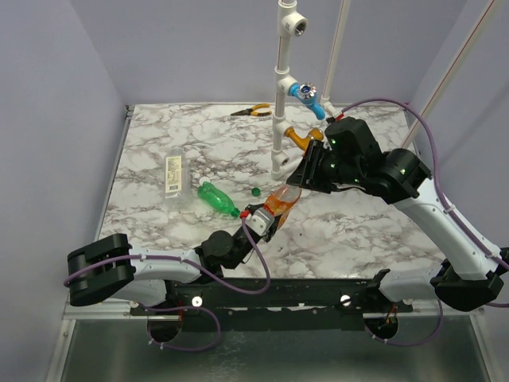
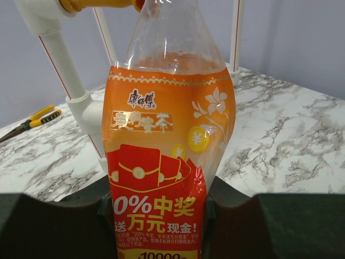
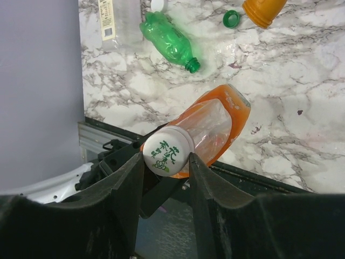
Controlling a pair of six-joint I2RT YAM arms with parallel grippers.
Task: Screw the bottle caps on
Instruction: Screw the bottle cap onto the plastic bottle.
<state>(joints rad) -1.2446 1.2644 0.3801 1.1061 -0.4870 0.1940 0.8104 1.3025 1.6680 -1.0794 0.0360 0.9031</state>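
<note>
The wide orange bottle (image 1: 280,200) (image 2: 161,162) (image 3: 215,129) is held off the table, tilted up to the right. My left gripper (image 1: 258,223) (image 2: 156,216) is shut on its lower body. A white bottle cap (image 3: 168,152) with green print sits on its neck. My right gripper (image 1: 296,185) (image 3: 164,162) has a finger against each side of that cap. The slim green bottle (image 1: 216,197) (image 3: 170,39) lies uncapped on the marble. The dark green cap (image 1: 255,191) (image 3: 232,18) rests just right of it. The clear labelled bottle (image 1: 172,175) (image 3: 116,19) lies further left.
A white pipe frame (image 1: 282,103) (image 2: 64,65) stands just behind the held bottle, with a blue tap handle (image 1: 306,91) and an orange one (image 1: 301,137) (image 3: 263,11). Yellow-handled pliers (image 1: 252,111) (image 2: 32,120) lie at the back. A wall runs along the left table edge.
</note>
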